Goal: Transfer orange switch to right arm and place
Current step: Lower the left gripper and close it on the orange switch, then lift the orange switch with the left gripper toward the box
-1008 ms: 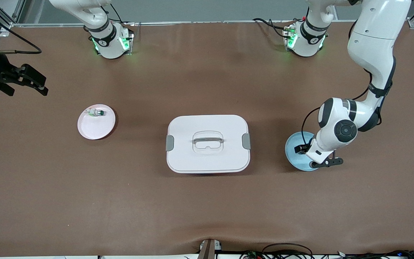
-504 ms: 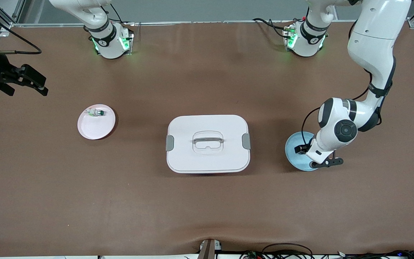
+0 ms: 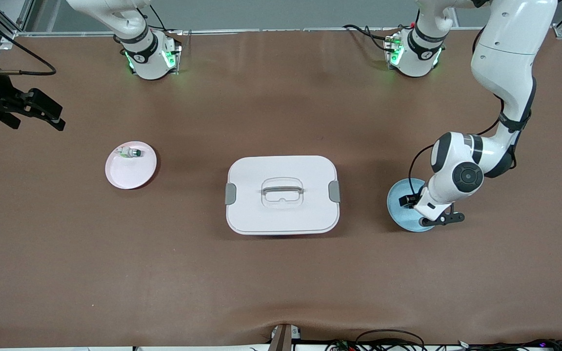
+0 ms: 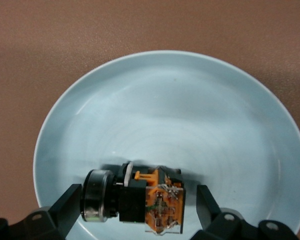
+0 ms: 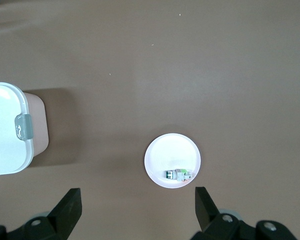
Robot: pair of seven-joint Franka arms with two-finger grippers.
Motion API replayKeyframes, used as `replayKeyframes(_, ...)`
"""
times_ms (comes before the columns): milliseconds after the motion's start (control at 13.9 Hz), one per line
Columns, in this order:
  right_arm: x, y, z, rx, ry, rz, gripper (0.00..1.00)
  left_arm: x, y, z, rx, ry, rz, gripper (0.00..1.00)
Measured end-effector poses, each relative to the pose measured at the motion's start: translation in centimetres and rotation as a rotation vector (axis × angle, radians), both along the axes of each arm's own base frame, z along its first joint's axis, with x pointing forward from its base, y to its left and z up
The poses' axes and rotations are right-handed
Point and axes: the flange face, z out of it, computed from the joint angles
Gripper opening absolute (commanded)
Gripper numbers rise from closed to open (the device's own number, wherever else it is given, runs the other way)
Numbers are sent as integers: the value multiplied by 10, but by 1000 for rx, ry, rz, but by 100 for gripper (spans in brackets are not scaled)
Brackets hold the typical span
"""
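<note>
The orange switch [image 4: 140, 200], black with a metal cap and an orange end, lies on its side in the light blue plate [image 4: 165, 110]. My left gripper [image 4: 136, 210] is open and low over that plate, with one finger at each end of the switch: the finger at the cap end is close to it, the other stands a little off. In the front view the left gripper [image 3: 434, 219] is over the blue plate [image 3: 398, 214] and hides the switch. My right gripper [image 3: 42, 112] is open and empty, waiting high at the right arm's end of the table; it also shows in the right wrist view [image 5: 137, 210].
A pink plate [image 3: 130, 173] holds a small whitish green-tipped part [image 3: 130, 152]; both show in the right wrist view, the plate [image 5: 165, 150] and the part [image 5: 180, 174]. A white lidded box [image 3: 282, 195] with a handle stands mid-table between the two plates.
My left gripper has shifted only very slightly over the blue plate. The right arm has not moved.
</note>
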Motion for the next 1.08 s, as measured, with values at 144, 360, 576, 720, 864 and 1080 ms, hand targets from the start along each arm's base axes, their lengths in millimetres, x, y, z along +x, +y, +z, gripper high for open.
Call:
replayKeyframes(144, 0, 0, 0, 1, 0, -1, 100, 0, 0, 0, 0, 0, 0, 63)
replayKeyframes(360, 0, 0, 0, 2, -2, -2, 100, 1, -2, 2, -2, -6, -3, 33)
replayKeyframes(576, 3, -14, 1, 3, -14, -32, 100, 1, -2, 2, -2, -6, -1, 33)
replayKeyframes(720, 3, -23, 1, 5, -14, -48, 100, 2, -3, 3, -3, -9, -1, 33)
replayKeyframes(864, 3, -22, 1, 6, -12, -46, 100, 4, -5, 15, 1, -9, 17, 33)
replayKeyframes(1080, 3, -21, 0, 7, -9, -44, 100, 6, -14, 61, -1, 22, 87, 33)
